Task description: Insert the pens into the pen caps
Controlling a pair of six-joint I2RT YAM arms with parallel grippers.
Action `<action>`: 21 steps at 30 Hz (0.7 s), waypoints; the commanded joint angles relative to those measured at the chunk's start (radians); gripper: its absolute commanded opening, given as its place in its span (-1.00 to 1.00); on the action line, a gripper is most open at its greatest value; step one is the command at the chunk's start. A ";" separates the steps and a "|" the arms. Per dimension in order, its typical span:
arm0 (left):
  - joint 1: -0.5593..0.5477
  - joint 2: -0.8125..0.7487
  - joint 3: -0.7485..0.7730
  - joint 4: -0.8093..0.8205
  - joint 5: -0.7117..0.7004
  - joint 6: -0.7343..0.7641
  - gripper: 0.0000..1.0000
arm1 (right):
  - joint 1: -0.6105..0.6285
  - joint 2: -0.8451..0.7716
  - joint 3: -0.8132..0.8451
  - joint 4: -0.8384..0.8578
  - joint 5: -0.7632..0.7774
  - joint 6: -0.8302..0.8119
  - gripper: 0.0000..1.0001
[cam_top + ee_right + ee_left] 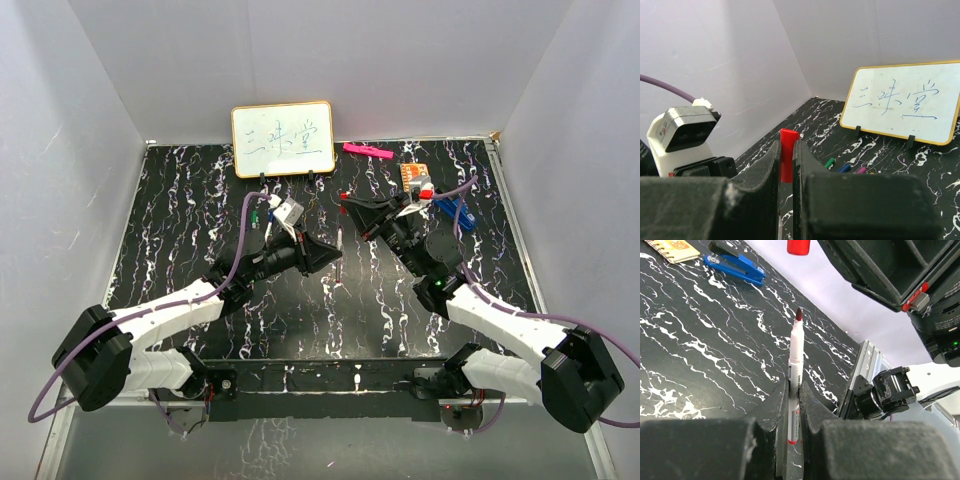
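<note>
The top camera is looking down from above and behind both pairs of jaws, taking in the whole bench point(180, 200) from afar; the left wrist camera is peering close along the left jaws, past the pen point(795, 360) between them, towards the right arm point(940, 320); the right wrist camera is looking low along the right jaws, over the red cap point(788, 150) between them, towards the whiteboard point(902, 102) beyond; the left wrist view is also catching that cap point(798, 246) ahead of its jaws.

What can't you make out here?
Left wrist: red cap cut off by top edge; lower barrel of red pen partly hidden inside left gripper.
Right wrist: right gripper hides cap's sides; green piece partly behind its finger, cap or pen unclear.
Top external: pen tip too small.
</note>
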 commanded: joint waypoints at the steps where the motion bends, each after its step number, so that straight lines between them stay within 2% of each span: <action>1: 0.003 -0.024 0.039 0.062 0.020 -0.016 -1.00 | 0.001 -0.011 -0.005 0.107 -0.041 0.009 -1.00; 21: 0.004 -0.029 0.052 0.094 -0.002 -0.023 -1.00 | 0.001 -0.021 -0.028 0.123 -0.097 0.025 -1.00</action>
